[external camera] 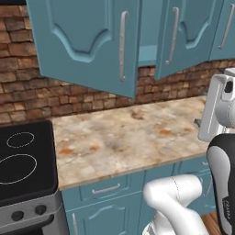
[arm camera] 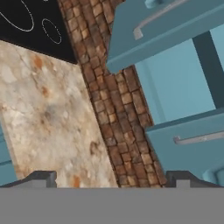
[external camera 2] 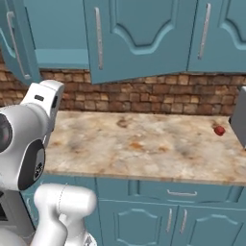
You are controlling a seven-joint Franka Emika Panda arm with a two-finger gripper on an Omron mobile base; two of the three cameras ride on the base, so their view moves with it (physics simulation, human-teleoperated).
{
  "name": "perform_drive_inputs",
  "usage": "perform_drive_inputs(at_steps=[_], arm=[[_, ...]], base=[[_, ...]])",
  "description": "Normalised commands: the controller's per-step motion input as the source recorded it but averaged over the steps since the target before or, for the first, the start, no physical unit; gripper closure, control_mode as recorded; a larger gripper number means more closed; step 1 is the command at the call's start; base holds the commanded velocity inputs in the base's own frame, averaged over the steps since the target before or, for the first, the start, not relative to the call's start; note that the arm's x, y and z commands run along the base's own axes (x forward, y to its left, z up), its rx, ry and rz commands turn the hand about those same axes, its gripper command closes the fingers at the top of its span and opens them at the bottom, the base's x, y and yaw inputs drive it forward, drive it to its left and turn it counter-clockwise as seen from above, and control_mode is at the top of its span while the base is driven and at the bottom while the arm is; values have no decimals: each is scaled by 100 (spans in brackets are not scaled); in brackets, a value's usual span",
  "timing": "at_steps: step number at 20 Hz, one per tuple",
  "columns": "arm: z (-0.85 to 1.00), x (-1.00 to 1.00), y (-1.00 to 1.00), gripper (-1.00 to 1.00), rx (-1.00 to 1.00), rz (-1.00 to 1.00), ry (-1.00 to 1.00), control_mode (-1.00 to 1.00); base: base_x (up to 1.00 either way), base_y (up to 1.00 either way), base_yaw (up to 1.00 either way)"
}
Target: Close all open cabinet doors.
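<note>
Two teal cabinet doors stand open over the counter. The left cabinet door (external camera: 87,36) (external camera 2: 14,43) is swung far out, its silver bar handle (external camera: 123,46) facing me. The middle cabinet door (external camera: 183,36) (external camera 2: 139,38) hangs ajar, and the bare cabinet inside (external camera: 147,41) (external camera 2: 57,33) shows between them. A third door (external camera 2: 221,33) at the right looks flush. The rolled hand view has both open doors, one (arm camera: 166,26) at the top and one (arm camera: 192,148) at the lower right. My gripper (arm camera: 112,181) is open, holds nothing, and sits above the counter, short of the doors.
A beige stone counter (external camera: 128,137) runs under the cabinets, backed by a brick wall (external camera: 27,92). A black cooktop (external camera: 23,160) lies at its left end. A small red object (external camera 2: 219,130) and a grey appliance edge (external camera 2: 239,120) sit far right. Teal drawers (external camera: 105,189) are below.
</note>
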Motion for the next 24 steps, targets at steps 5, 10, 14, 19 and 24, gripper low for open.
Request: perform_drive_inputs(at_steps=[5, 10, 14, 19, 24], arm=[[0, 0, 0, -100, 0, 0, 0, 100], [0, 0, 0, -100, 0, 0, 0, 100], [0, 0, 0, -100, 0, 0, 0, 100], [0, 0, 0, -100, 0, 0, 0, 100], [0, 0, 0, -100, 0, 0, 0, 100]], base=[[27, 39, -12], [12, 42, -10], [15, 28, -8], [15, 3, -2], [14, 0, 0]])
